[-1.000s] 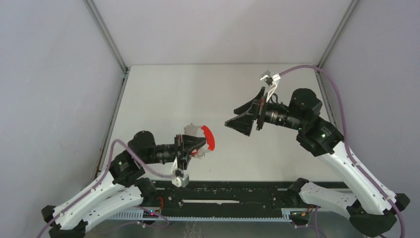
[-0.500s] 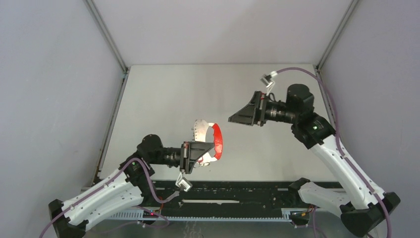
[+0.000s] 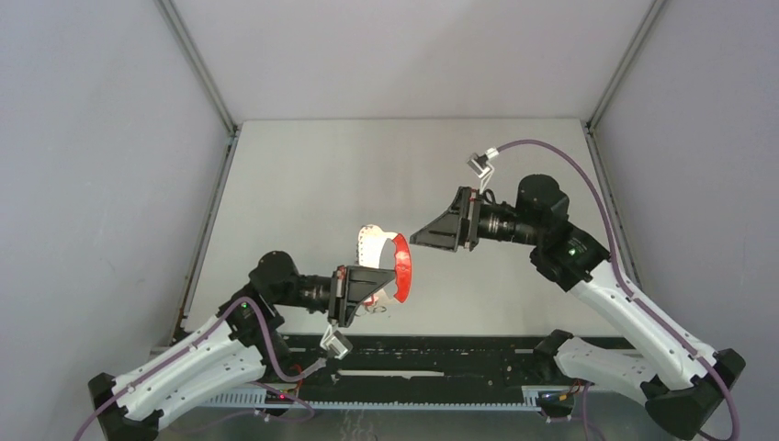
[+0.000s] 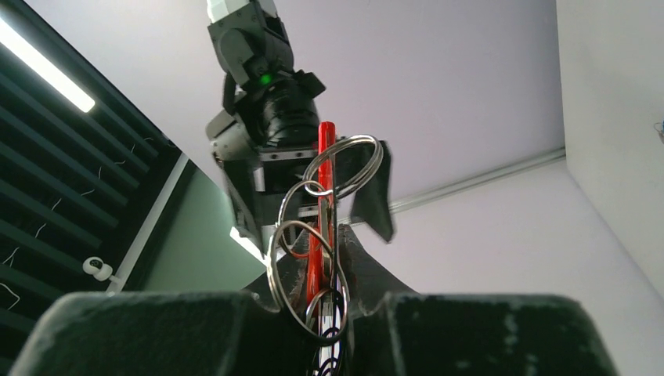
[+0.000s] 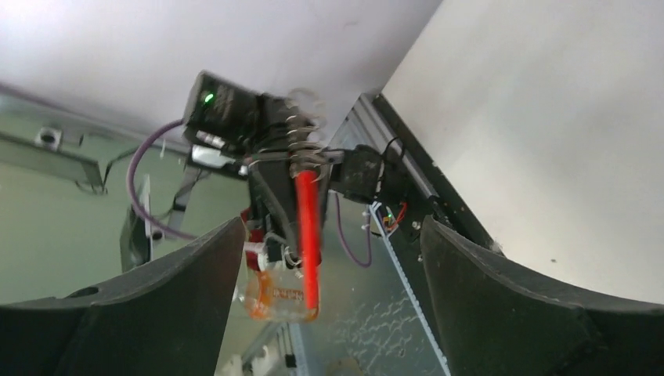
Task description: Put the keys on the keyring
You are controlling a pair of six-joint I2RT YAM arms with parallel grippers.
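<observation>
Top external view: the left tool is clamped on the keyring and holds it in the air above the near middle of the tabletop. The keyring's red band stands upright at the tip of the tool, on the side facing the right arm. Its silver rings bunch just beside the near end of the band. The right tool hangs near the band, on its far right side, pointing at it but apart from it.

Left wrist view: the jaws of the left tool sit close together, with the band seen edge-on rising from between them. Several silver rings loop around the band, one large ring near its top and others lower down by the jaws. The right arm fills the space behind the keyring.

Right wrist view: the two fingers of the right tool stand wide apart with nothing between them. The band hangs in the middle of the gap, further off, gripped by the left tool. A small orange-red piece dangles just beside the band's lower end, too blurred to name.
</observation>
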